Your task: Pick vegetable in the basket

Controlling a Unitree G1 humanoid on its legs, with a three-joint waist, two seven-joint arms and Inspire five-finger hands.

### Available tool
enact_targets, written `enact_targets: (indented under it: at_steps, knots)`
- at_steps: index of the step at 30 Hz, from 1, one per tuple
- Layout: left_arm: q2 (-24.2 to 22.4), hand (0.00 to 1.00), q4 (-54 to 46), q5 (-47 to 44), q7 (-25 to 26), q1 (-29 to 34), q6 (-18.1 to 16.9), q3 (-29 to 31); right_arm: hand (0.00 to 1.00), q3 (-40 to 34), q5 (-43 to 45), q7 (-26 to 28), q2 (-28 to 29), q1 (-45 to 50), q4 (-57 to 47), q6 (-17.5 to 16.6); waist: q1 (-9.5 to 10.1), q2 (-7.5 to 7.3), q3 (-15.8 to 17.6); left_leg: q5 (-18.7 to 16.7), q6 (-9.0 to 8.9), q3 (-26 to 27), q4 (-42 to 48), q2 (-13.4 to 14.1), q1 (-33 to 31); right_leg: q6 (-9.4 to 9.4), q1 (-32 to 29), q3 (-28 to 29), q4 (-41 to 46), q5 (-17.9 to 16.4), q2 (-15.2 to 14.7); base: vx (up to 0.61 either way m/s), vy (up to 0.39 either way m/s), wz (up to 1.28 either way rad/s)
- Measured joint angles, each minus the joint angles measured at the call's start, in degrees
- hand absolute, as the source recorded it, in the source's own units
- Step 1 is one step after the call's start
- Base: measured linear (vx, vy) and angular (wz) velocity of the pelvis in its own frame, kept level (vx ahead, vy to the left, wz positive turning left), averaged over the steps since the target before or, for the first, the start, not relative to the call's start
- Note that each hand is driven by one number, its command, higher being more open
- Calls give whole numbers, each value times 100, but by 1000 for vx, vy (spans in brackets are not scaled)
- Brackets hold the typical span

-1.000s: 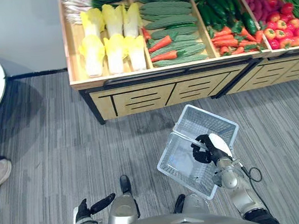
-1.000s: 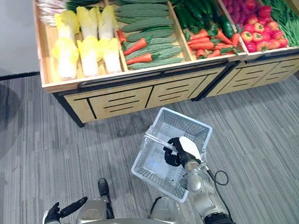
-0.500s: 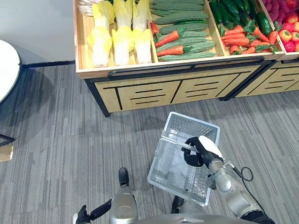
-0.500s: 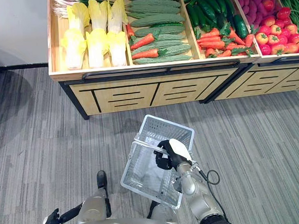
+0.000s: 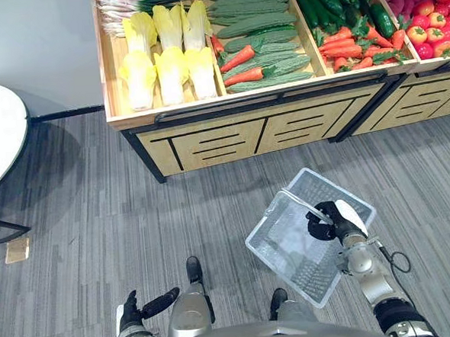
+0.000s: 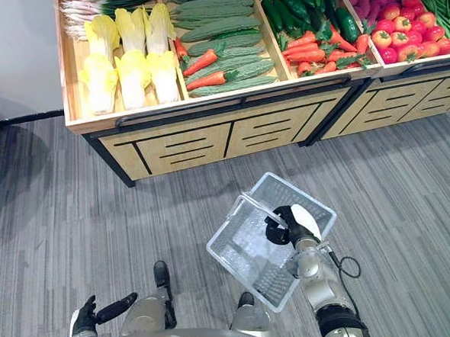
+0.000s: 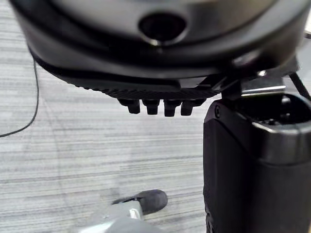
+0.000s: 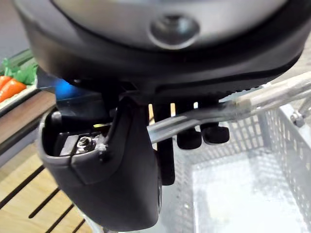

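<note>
Holding the empty basket [image 5: 285, 249] by its handle [image 5: 298, 201] in our curled right hand [image 5: 326, 222], left hand [image 5: 130, 312] relaxed open, we keep the tilted basket clear of the shelf [image 5: 230, 134] where the vegetables [image 5: 260, 55] lie.

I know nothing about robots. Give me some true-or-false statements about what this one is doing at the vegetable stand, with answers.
1. The right hand holds the basket by its handle. True.
2. A carrot is already in the basket. False: the basket is empty, and the carrots lie on the stand.
3. The left hand grips a vegetable. False: it hangs beside the body, open and holding nothing.
4. On the stand, the yellow leafy heads lie to the left of the carrots. True.
</note>
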Motion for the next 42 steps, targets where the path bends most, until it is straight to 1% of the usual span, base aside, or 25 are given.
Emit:
enact_targets:
  at_steps: [4, 8, 13, 14, 15, 18, 19, 20, 22, 24, 25, 27, 28, 29, 30, 31, 32, 33, 34, 35, 36, 37, 39, 41, 42]
  knots:
    - [-51, 100, 0, 0, -3, 0, 1, -7, 0, -51, -1, -52, -3, -29, 2, 13, -36, 1, 1, -8, 2, -7, -1, -15, -1, -3, 9, -13, -15, -2, -8, 0, 0, 0]
    - [-50, 100, 1, 0, -6, 0, 3, -6, 0, -230, -2, -55, -3, -157, 7, 12, -135, 17, 10, -15, 5, -43, -1, -38, 12, -2, 78, -59, -77, 0, -14, 4, -18, 6]
    - [-50, 100, 4, 1, -50, -3, 9, -7, 0, -474, -2, -77, -10, -175, 56, 12, -142, 67, 51, -37, -7, -44, 1, -39, 30, -30, 77, -56, -33, -22, -20, 0, 0, 0]
    - [-51, 100, 4, 0, -73, -6, 11, -7, 0, -522, -2, -78, -36, -177, 56, 12, -166, 117, 92, -38, -8, -50, 1, -39, 31, -84, 13, -45, 108, -90, -40, 0, 0, 0]
    - [-50, 100, 4, 0, -73, -5, 14, -6, 0, -548, -2, -79, -36, -175, 56, 13, -175, 136, 104, -38, -8, -51, 2, -41, 29, -70, -19, -40, 175, -126, -54, -27, -18, 6]
    - [-49, 100, 1, -1, -70, -6, 17, 0, 0, -639, -2, -79, -36, -158, 56, 17, -282, 239, 184, -61, -40, -168, 18, -51, 9, -128, -117, -105, 535, -380, -102, -18, -31, 16]
    - [-49, 100, 0, -4, -67, -7, 17, 3, 0, -645, -2, -79, -36, -138, 56, 19, -290, 245, 188, -76, -61, -186, 27, -48, 5, -133, -130, -117, 599, -425, -106, -3, -42, 17]
    - [-49, 100, -6, -14, -57, -10, 18, 7, 0, -655, -1, -82, -34, -64, 50, 20, -283, 243, 189, -122, -37, -216, 86, -39, -21, -140, -179, -131, 739, -541, -119, 0, -54, 21]
    - [-54, 100, -65, -21, -37, -19, 18, 22, 0, -675, -1, -98, -27, 33, 23, 34, -266, 198, 242, -510, 31, -329, 951, 93, -418, -165, -208, -159, 968, -702, -132, 19, -85, 14]
    - [-128, 100, -212, -70, -34, -4, 14, 230, 0, -773, -2, -98, -26, 288, -161, 46, -199, 247, 389, -1068, 187, -534, 2320, 329, -762, -183, 57, -237, 1183, -911, -7, 37, -93, 12]
    - [-130, 100, -265, -72, -33, -4, 7, 237, 0, -805, -2, -98, -27, 388, -248, 46, -194, 227, 430, -1103, 225, -605, 2528, 339, -781, -194, 150, -273, 1239, -982, -9, -7, -98, 25]
    - [-166, 100, -347, -291, -50, -7, 8, 236, 0, -966, -2, -102, -27, 653, -590, 44, -162, 192, 449, -1100, 225, -779, 2807, 356, -785, -268, 316, -312, 1344, -1203, -33, -13, -96, 15]
    - [-186, 100, -346, -326, -50, -7, 10, 238, 0, -1023, -6, -104, -27, 684, -659, 44, -163, 188, 450, -1082, 220, -801, 2807, 365, -785, -278, 319, -311, 1360, -1232, -31, 19, -55, 2]
    - [-233, 100, -347, -399, -46, -9, 18, 277, 0, -1120, -7, -138, -27, 698, -698, 43, -159, 173, 452, -975, 180, -800, 2913, 408, -864, -291, 346, -301, 1351, -1238, -50, 40, -32, -3]
    - [-280, 100, -352, -503, -48, -6, 20, 357, 0, -1192, -4, -161, -27, 721, -690, 52, -142, 84, 482, -1068, 80, -724, 3007, 401, -1008, -281, 362, -282, 1310, -1222, -90, 51, -20, -4]
    - [-293, 100, -350, -501, -47, -4, 24, 380, 0, -1233, -5, -171, -26, 738, -690, 53, -146, 91, 475, -1147, 40, -712, 2827, 372, -998, -235, 369, -282, 1310, -1195, -108, 63, 4, -7]
    - [-320, 100, -340, -459, -47, 5, 43, 378, 0, -1323, -3, -189, -25, 746, -671, 75, -155, 153, 441, -1147, -7, -724, 2240, 330, -984, -233, 365, -283, 1304, -1197, -123, 79, 71, -8]
    - [-342, 100, -336, -445, -45, 13, 49, 378, 0, -1349, -2, -193, -25, 747, -655, 88, -155, 193, 418, -1088, -62, -726, 1872, 319, -967, -222, 365, -280, 1290, -1192, -119, 129, 155, -22]
    - [-393, 100, -328, -433, -35, 72, 59, 375, 0, -1355, -2, -204, -23, 748, -599, 116, -147, 284, 367, -861, -101, -728, 1157, 324, -893, -197, 399, -218, 1263, -1191, -84, 195, 245, -46]
    - [-411, 100, -310, -412, -31, 124, 83, 355, 0, -1346, -1, -205, 27, 739, -492, 124, -98, 287, 341, -347, -148, -709, 1091, 319, -769, -112, 470, -21, 1186, -1177, -87, 214, 228, -49]
    - [-399, 100, -310, -409, -17, 129, 90, 358, 0, -1340, -1, -205, 84, 738, -436, 124, -98, 262, 303, -298, -119, -675, 1122, 264, -744, -74, 526, 84, 1081, -1149, -108, 314, 241, -42]
    - [-270, 100, -327, -391, 56, 114, 90, 340, 0, -1285, -4, -201, 265, 768, -379, 126, -127, 4, 167, -559, -29, -561, 1381, 94, -872, -23, 547, 332, 764, -923, -258, 271, 178, -23]
    - [-228, 100, -322, -392, 57, 116, 94, 355, 0, -1223, -5, -201, 298, 778, -379, 124, -118, -68, 84, -719, 25, -480, 1685, 95, -993, 6, 550, 483, 626, -699, -310, 221, 173, -24]
    - [-209, 100, -226, -391, 56, 121, 115, 351, 0, -1228, -17, -201, 298, 826, -381, 124, -132, -115, -193, -932, 141, -308, 1792, 29, -989, 186, 503, 676, 538, -265, -400, 226, 206, -23]
    - [-209, 100, -208, -385, 51, 122, 124, 343, 0, -1232, -19, -201, 297, 862, -381, 125, -139, -111, -264, -968, 163, -269, 1785, 21, -975, 203, 470, 713, 532, -140, -410, 218, 226, -18]
